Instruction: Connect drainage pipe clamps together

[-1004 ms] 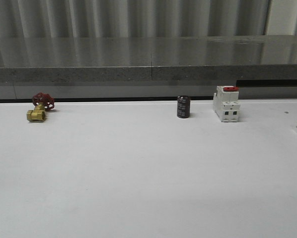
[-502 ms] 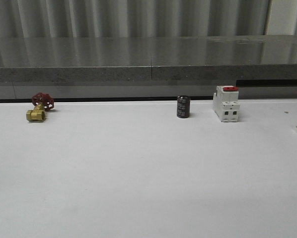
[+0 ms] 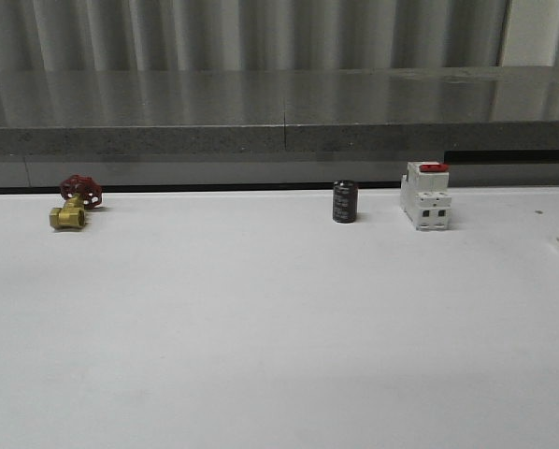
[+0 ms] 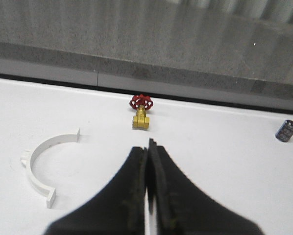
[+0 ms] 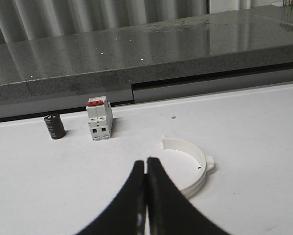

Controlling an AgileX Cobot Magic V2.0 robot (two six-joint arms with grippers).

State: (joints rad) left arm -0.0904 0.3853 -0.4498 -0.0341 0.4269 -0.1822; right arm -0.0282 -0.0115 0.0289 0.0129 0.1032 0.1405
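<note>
White desk [image 3: 261,327]. Along the far edge, left to right: brass valve with red handwheel [image 3: 75,204], black cylindrical capacitor [image 3: 345,202] standing upright, white breaker with red top [image 3: 425,195] just right of it. One white half-ring pipe clamp [image 4: 44,164] lies flat near the valve; second half-ring clamp [image 5: 193,166] lies flat near the breaker, on its right.

Nothing readable here tbh. The dark capacitor [image 3: 345,202] has some pale print on its sleeve, but it's way too small and blurry to make out, and the white breaker [image 3: 425,196] with the red top shows no legible marking either
</note>
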